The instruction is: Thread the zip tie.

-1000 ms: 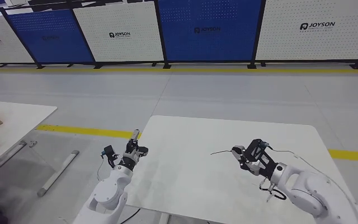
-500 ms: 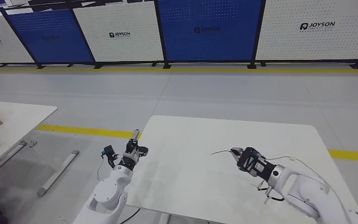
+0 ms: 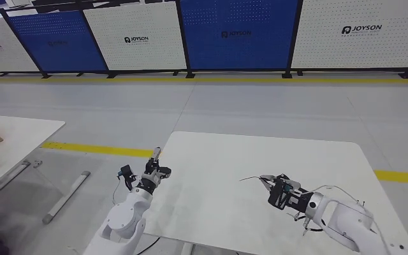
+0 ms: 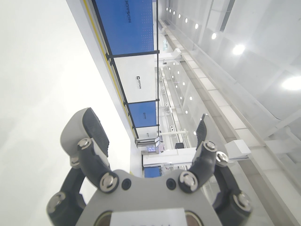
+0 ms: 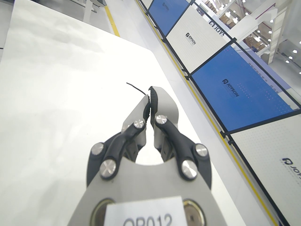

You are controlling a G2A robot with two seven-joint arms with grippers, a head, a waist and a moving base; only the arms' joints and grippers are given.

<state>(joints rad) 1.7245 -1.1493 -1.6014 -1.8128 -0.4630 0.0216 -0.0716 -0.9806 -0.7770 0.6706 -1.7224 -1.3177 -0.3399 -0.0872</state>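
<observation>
Zip tie (image 5: 136,88) in play: a thin black strip poking out past the tips of the right claw (image 5: 149,93), and that claw is pinched tight on it, pads pressed together with the strip caught between them. From the top view the free end runs away from the claw toward the left side of the worktop (image 3: 217,159), slightly curved. Whether it brushes the surface or hangs just above it cannot be told. The right claw sits low over the middle of the worktop, well in from the right edge and some way from the near edge.

Over on the other side, the left claw (image 4: 148,118) stands wide apart, its two black pads spread and nothing between them. It is parked right at the worktop's left edge, close to the far-left corner, tilted upward. The two claws are well apart, a broad stretch of white surface lying between them. The far edge of the worktop is close to the left claw.

Beyond that edge runs grey floor with a yellow line (image 3: 95,149), then a fence of blue and white panels (image 3: 239,35). A second white table (image 3: 25,137) shows at the left of the top view.
</observation>
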